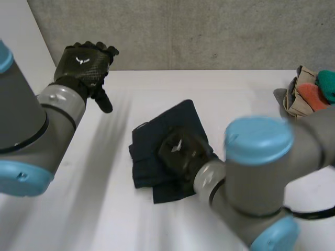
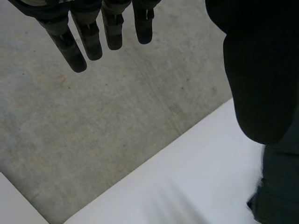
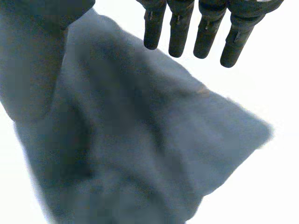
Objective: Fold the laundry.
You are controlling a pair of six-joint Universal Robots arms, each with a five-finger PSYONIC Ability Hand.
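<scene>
A folded dark-blue cloth (image 1: 152, 138) lies on the white tabletop (image 1: 104, 209). The right hand (image 1: 178, 149) is over it, fingers straight. The left hand (image 1: 84, 63) hangs well apart from the cloth, with its fingers loose and spread.

We count one dark garment (image 1: 146, 157) on the white surface (image 1: 209, 86). At its right edge sits one heap of laundry (image 1: 306, 99), in which we make out one tan piece (image 1: 299, 107), one orange piece (image 1: 312, 95) and one teal piece (image 1: 328, 83). There are two arms, the left arm (image 1: 21, 130) and the right arm (image 1: 261, 167), and two black hands, the left hand (image 1: 84, 65) and the right hand (image 1: 178, 149).
</scene>
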